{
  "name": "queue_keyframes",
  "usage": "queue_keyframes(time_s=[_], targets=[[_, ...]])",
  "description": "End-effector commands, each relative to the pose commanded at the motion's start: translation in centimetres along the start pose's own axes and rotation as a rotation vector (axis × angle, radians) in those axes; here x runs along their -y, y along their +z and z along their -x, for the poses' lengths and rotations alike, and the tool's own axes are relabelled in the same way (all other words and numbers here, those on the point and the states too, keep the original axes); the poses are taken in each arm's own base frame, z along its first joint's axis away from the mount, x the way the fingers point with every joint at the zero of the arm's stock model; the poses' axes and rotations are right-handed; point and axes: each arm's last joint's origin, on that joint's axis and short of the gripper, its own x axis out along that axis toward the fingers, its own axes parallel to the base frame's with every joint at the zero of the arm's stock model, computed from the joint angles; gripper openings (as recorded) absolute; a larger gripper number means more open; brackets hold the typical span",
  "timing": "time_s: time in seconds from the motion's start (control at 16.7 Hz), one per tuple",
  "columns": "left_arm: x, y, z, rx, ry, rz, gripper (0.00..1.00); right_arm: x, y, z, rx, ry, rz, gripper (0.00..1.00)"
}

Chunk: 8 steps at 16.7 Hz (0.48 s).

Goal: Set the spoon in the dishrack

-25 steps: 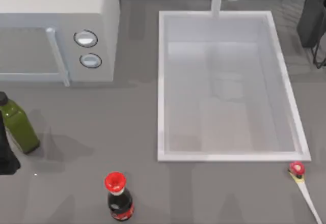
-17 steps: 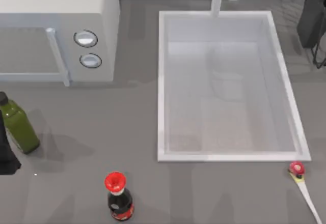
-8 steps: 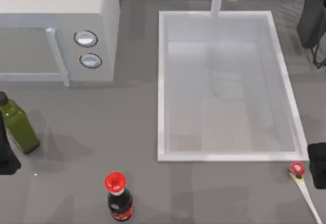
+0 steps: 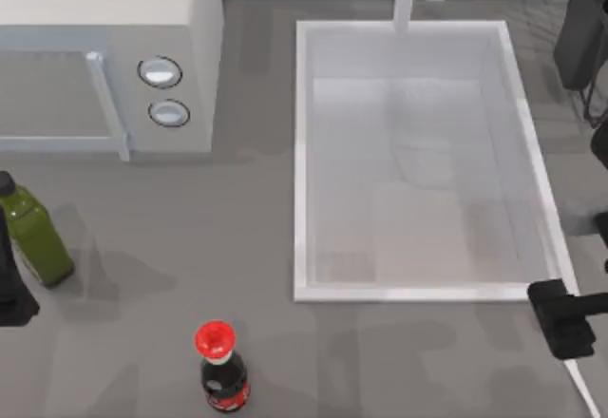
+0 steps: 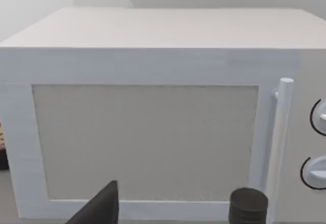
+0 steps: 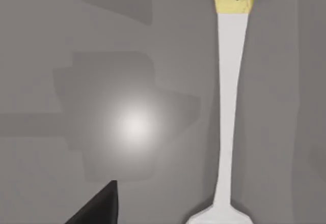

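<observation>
right gripper (image 4: 562,318) over spoon (image 6: 230,102), just below sink (image 4: 302,152) right corner; spoon flat on desk. finger state: cannot tell. risk: thin handle slips, off-centre pinch. dishrack (image 4: 581,28) beyond sink. left arm parked by microwave (image 5: 153,107).

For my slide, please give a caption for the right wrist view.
Spoon lying flat on the grey table, red head at one end, long white handle, seen from above.

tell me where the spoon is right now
The spoon lies flat on the table at the front right, just past the sink's near corner, under the right gripper.
</observation>
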Motion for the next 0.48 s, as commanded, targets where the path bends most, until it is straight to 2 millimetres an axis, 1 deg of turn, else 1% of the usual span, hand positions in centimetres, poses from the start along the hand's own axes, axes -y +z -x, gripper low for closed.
queue_keyframes(time_s=[0.3, 0.36, 0.48], targets=[[0.0, 0.0, 0.0, 0.0, 0.0, 0.0, 1.0, 0.1, 0.0, -0.1, 0.001, 0.0, -0.003, 1.0], [0.0, 0.0, 0.0, 0.0, 0.0, 0.0, 1.0, 0.1, 0.0, -0.4, -0.001, 0.0, -0.002, 1.0], [0.0, 0.0, 0.0, 0.0, 0.0, 0.0, 1.0, 0.0, 0.2, -1.7, -0.003, -0.001, 0.0, 1.0]])
